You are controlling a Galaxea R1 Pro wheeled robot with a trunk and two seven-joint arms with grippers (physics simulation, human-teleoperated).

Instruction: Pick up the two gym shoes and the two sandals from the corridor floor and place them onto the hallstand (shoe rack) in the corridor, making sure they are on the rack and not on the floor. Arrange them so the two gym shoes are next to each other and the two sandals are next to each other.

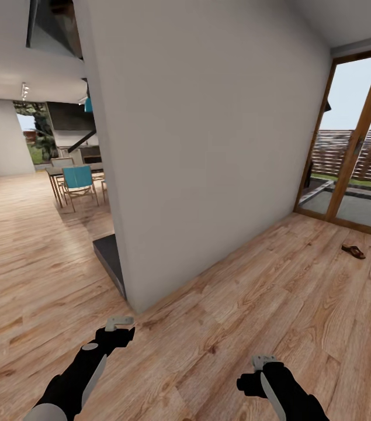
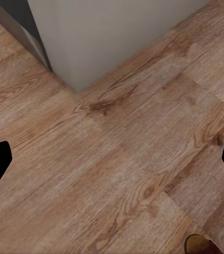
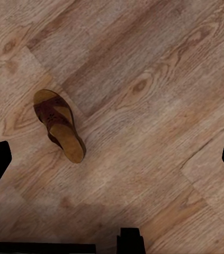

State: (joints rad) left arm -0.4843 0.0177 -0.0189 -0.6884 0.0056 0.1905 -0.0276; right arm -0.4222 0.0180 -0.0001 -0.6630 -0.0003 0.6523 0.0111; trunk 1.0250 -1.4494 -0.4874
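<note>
One sandal [image 1: 353, 251] on floor [image 1: 220, 327] (by glass door [image 1: 354, 146]); both pincers empty.

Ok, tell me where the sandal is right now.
In the head view one sandal lies flat on the corridor floor at the far right, near the glass door. The right wrist view shows a sandal on bare planks.

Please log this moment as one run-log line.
phase: in transit | left end effector: open, empty | right end effector: open, empty | sandal: on floor near glass door
</note>
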